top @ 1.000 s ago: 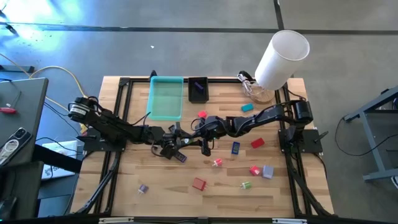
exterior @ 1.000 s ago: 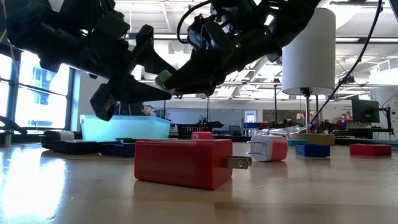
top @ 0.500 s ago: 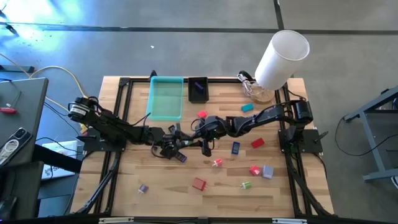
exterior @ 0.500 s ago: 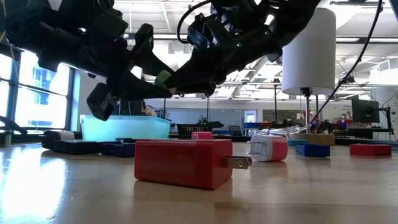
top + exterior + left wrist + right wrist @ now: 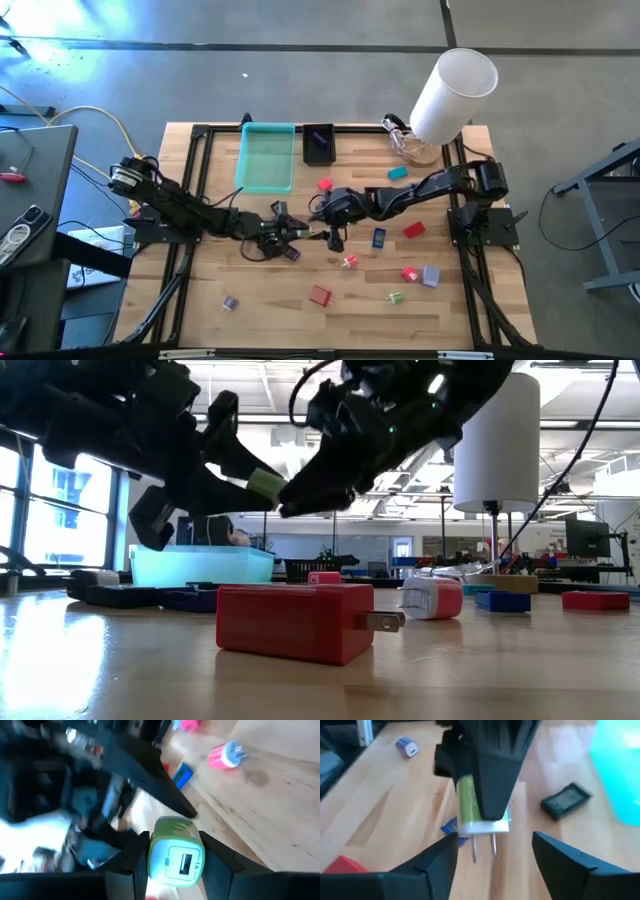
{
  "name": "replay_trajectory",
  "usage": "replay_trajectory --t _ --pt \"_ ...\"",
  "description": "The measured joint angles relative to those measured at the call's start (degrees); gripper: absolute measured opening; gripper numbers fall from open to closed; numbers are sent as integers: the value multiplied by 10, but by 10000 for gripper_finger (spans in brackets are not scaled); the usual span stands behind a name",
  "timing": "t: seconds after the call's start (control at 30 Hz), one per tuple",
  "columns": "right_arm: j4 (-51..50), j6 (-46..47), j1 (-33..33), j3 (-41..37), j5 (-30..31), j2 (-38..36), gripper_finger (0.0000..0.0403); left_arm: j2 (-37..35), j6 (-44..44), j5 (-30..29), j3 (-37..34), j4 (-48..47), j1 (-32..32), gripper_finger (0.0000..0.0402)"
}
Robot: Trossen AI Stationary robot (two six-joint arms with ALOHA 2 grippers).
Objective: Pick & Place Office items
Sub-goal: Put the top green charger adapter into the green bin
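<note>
A green-and-white USB wall charger (image 5: 176, 854), one of the office items, hangs in the air above the table's middle. My left gripper (image 5: 177, 855) is shut on it. In the low view the charger (image 5: 265, 485) shows between the two arms. My right gripper (image 5: 495, 857) faces it from the table's right side. It is open, with a finger on either side of the charger's two prongs (image 5: 483, 846) and clear of them. Other office items lie loose on the wood, among them a red charger (image 5: 290, 622) and a pink-and-white one (image 5: 432, 598). My left gripper pinches the charger's two green side faces (image 5: 156, 851) between its fingers. The fingers lie about level and come from the table's left. The charger is lifted clear of the table, with its USB socket end toward my left wrist and its prongs toward my right gripper.
A teal tray (image 5: 267, 157) and a small black tray (image 5: 318, 143) stand at the far edge. A tall white cylinder (image 5: 453, 92) stands at the far right corner. Loose pieces lie toward the near right: blue (image 5: 379, 238), red (image 5: 414, 230) and red (image 5: 320, 295).
My right gripper has opened and let go of the green charger, and its fingers now stand apart around the prongs. My left gripper has taken hold of the charger. The charger has stayed lifted between the two arms.
</note>
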Motion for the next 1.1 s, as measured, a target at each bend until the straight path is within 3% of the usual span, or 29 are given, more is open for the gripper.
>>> replay_trajectory --t 0.27,0.4,0.53,0.67,0.83,0.97,1.1 --pt "-153 33 10 0 94 -76 265 -9 -201 -269 0 -1 -70 127" --pt "-188 54 21 0 104 -93 265 -28 -231 -381 0 0 -86 127" --pt "-199 66 38 0 101 -95 266 -61 -209 -442 0 0 -77 127" --pt "-203 65 55 0 101 -95 266 -101 -150 -457 0 0 -36 127" --pt "-208 66 70 0 103 -95 266 -144 -122 -444 0 -2 69 127" --pt "-215 66 77 0 103 -95 266 -167 -228 -380 0 -67 170 126" --pt "-220 66 77 0 103 -95 266 -170 -409 -236 0 -190 277 125"
